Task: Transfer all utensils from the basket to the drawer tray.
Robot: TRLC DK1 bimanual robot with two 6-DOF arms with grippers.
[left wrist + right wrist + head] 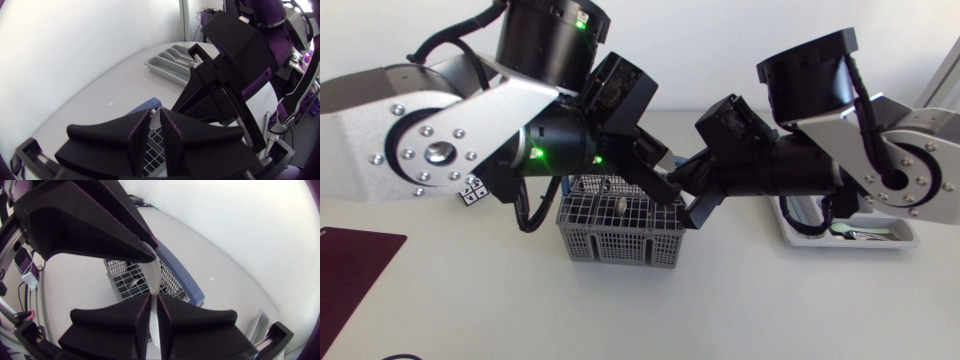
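Both arms meet right over the grey utensil basket [620, 245] in the middle of the table. The right gripper [154, 306] has its fingers squeezed onto a white utensil [153, 280], which stands upright above the basket. The left gripper [156, 120] comes in from the other side, its fingers nearly together and pinching the utensil's upper end at their tips. Down in the basket lies a metal spoon [134, 283]. The drawer tray [159, 69] sits well apart, near the right arm's base, with some cutlery in it. A dark red mat [355, 265] lies near the left arm.
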